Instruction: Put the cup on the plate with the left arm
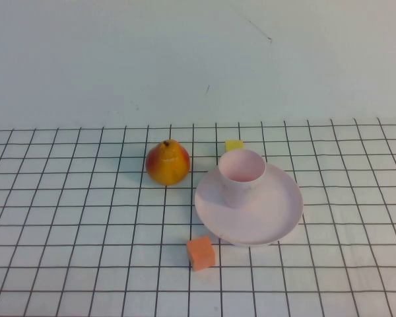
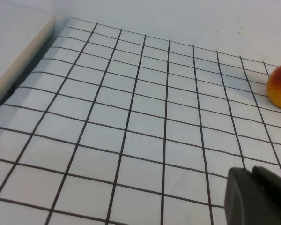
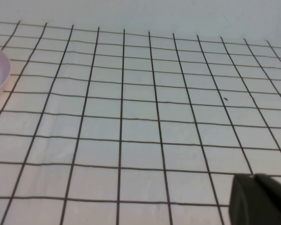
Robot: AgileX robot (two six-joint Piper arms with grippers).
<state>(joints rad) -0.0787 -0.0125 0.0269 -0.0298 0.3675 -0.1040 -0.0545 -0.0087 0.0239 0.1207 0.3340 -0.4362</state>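
No readable text, labels, brands, numbers or signs anywhere.

The cup (image 1: 241, 174), the plate (image 1: 277, 221), the pear (image 1: 167, 162), the orange cube (image 1: 201, 253) and the yellow cube (image 1: 234, 144) all have plain, unmarked surfaces, and the checked tablecloth (image 1: 86, 264) carries only its black grid lines. The left gripper (image 2: 260, 197), well above the cloth away from the pear in the left wrist view, and the right gripper (image 3: 260, 199), over bare cloth away from the plate's edge in the right wrist view, show dark housing with no lettering.
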